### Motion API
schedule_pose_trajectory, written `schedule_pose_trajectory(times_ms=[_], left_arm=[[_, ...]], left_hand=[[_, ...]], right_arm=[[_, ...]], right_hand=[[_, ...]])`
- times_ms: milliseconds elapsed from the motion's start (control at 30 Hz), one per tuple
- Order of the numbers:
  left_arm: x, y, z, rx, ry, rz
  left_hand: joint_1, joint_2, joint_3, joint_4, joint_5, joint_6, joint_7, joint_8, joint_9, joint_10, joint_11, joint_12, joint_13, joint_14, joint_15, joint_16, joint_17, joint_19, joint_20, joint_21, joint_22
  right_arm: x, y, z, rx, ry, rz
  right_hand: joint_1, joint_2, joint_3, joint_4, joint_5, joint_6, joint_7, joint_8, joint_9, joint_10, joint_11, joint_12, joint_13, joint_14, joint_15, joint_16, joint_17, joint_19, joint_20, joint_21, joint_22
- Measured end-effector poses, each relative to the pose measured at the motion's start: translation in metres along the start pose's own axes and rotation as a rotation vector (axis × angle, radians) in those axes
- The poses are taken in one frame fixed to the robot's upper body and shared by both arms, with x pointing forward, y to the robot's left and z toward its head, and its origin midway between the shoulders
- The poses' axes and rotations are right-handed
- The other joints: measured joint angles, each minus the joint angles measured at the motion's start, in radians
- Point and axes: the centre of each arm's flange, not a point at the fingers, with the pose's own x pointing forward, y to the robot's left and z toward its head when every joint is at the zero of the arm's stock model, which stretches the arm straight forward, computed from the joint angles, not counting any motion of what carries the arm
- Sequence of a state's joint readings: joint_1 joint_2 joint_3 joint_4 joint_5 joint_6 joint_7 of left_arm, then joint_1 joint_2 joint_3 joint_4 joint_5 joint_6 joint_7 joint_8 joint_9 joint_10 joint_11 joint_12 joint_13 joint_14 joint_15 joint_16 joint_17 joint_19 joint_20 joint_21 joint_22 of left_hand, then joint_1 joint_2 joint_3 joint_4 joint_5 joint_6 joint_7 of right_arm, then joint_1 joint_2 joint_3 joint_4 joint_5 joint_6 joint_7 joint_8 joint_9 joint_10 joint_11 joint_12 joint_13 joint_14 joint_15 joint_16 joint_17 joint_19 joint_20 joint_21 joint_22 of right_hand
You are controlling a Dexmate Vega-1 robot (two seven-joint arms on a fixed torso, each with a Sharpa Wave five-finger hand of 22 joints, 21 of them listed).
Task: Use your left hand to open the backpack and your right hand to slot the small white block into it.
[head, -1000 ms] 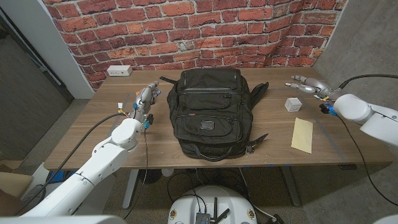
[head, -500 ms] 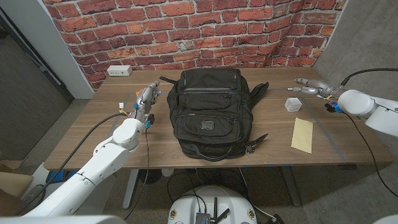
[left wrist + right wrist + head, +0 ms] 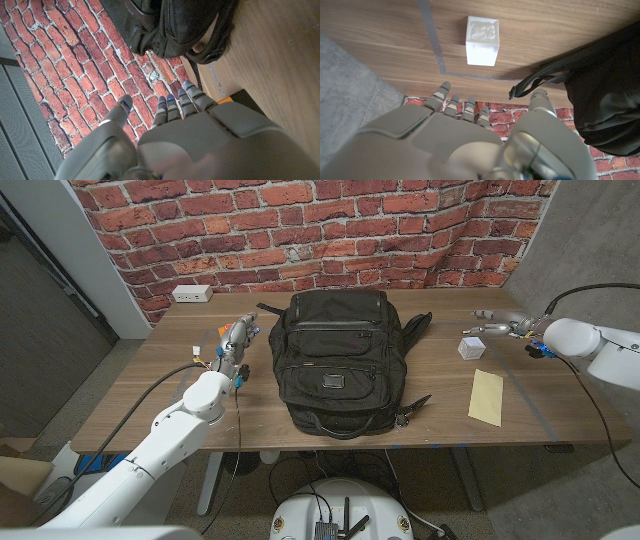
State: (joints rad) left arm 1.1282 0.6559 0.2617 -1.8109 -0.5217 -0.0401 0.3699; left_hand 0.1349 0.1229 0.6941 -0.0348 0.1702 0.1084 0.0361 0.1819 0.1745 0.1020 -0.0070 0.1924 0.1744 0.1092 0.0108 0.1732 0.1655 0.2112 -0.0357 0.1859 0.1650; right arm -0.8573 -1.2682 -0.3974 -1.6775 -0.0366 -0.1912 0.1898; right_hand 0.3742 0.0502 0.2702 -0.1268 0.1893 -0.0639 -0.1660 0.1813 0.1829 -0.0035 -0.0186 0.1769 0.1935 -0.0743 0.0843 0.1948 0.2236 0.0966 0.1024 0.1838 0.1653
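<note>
Currently, left hand (image 3: pixel 236 337): fingers apart, holding nothing, beside black backpack (image 3: pixel 335 360).
Right hand (image 3: pixel 500 326): fingers spread, empty, hovering just beyond white block (image 3: pixel 471 347).
Backpack: closed.

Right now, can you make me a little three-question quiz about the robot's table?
1. True or false: the backpack is already open.
2. Which hand hovers nearest the small white block: A left hand, B right hand?
3. Fill in: the tan paper slip lies on the ____.

Key: 1 false, it looks zipped shut. 2 B. 3 table.
</note>
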Motion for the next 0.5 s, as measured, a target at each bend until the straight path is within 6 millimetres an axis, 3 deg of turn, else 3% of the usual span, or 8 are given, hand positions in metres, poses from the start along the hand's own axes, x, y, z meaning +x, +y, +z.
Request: schedule_pose_trajectory(times_ms=[233, 500], left_arm=[[-0.001, 0.0, -0.002, -0.006, 0.006, 0.0], [-0.001, 0.002, -0.006, -0.009, 0.018, -0.001]], left_hand=[[-0.005, -0.005, 0.0, 0.0, 0.0, 0.0, 0.0, 0.0, 0.0, 0.0, 0.0, 0.0, 0.0, 0.0, 0.0, 0.0, 0.0, 0.0, 0.0, 0.0, 0.0], [-0.011, -0.006, 0.0, 0.0, 0.0, 0.005, -0.005, 0.0, 0.0, 0.005, -0.005, 0.0, 0.0, 0.0, 0.0, 0.0, 0.0, 0.002, -0.002, 0.0, 0.0]], right_arm=[[0.006, -0.001, 0.004, -0.058, 0.025, 0.049], [0.013, -0.002, 0.008, -0.128, 0.056, 0.103]], right_hand=[[0.029, -0.013, 0.008, -0.025, 0.015, -0.026, 0.015, 0.0, 0.001, -0.02, 0.021, 0.005, 0.004, -0.005, 0.027, 0.002, 0.002, 0.009, 0.019, 0.0, 0.0], [0.054, -0.027, 0.016, -0.041, 0.015, -0.055, 0.018, 0.0, 0.004, -0.035, 0.028, 0.005, 0.009, -0.011, 0.032, 0.002, 0.002, 0.009, 0.03, 0.0, 0.0]])
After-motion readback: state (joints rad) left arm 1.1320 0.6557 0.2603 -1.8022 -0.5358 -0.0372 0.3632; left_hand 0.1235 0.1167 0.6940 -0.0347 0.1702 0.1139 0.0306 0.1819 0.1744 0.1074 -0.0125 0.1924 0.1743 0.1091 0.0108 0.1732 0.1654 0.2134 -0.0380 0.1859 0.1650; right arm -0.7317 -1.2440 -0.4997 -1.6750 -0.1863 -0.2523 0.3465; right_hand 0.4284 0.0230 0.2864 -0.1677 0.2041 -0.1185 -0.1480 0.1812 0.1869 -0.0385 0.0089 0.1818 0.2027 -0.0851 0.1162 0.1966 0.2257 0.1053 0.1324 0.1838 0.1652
